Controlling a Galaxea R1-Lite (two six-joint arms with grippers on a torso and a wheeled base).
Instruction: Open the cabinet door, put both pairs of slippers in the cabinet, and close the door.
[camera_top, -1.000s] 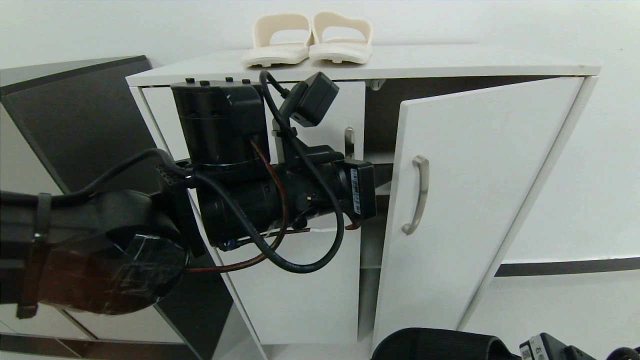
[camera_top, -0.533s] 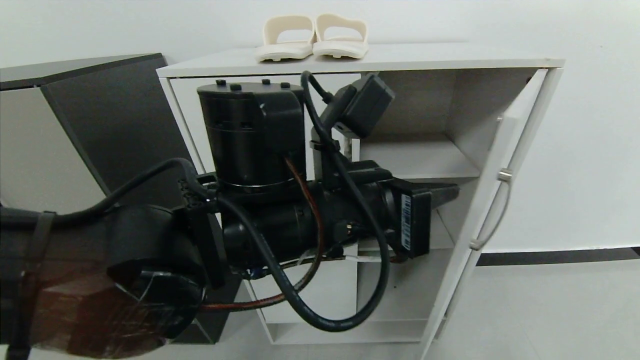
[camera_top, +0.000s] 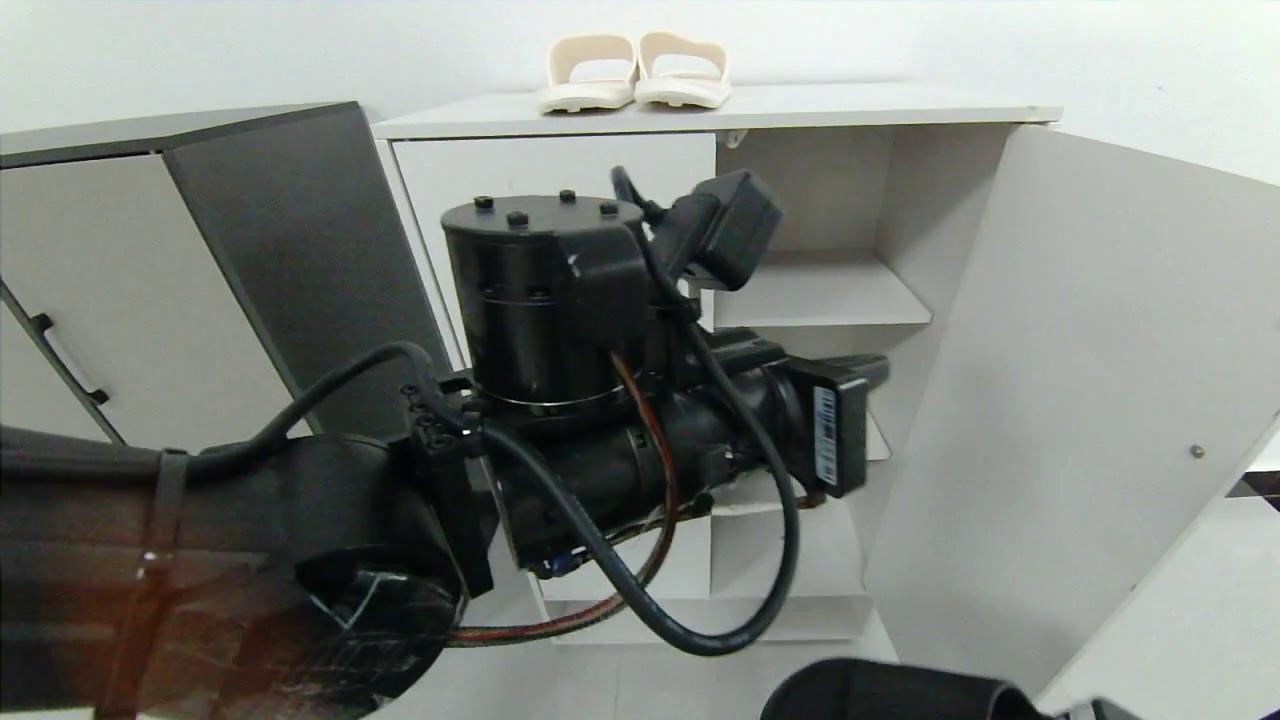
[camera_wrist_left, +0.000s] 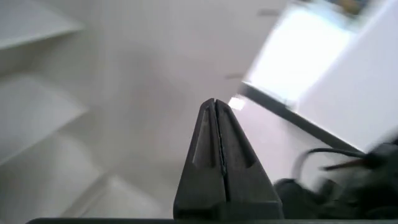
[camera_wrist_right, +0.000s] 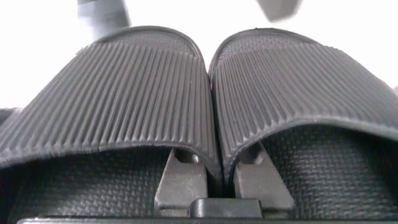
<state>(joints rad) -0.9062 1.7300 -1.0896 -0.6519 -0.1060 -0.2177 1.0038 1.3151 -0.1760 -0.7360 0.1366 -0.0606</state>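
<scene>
The cabinet door (camera_top: 1080, 400), ajar a second ago, now stands wide open at 3 o'clock, baring the shelves (camera_top: 820, 295), so loading can begin. The left gripper (camera_wrist_left: 216, 115) is pinched shut on nothing. The right gripper (camera_wrist_right: 217, 174) clamps the black slippers (camera_wrist_right: 149, 93) at 5 o'clock. The cream slippers (camera_top: 635, 72) rest on top at 12 o'clock.

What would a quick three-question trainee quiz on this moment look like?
1. True or false: the cabinet door is closed.
2. Where do the cream slippers sit? A: on top of the cabinet. B: on a shelf inside it. C: on the floor.
3. In a few words: what is the right gripper clamped on?

Key: 1 false, it stands wide open. 2 A. 3 the black slippers.
</scene>
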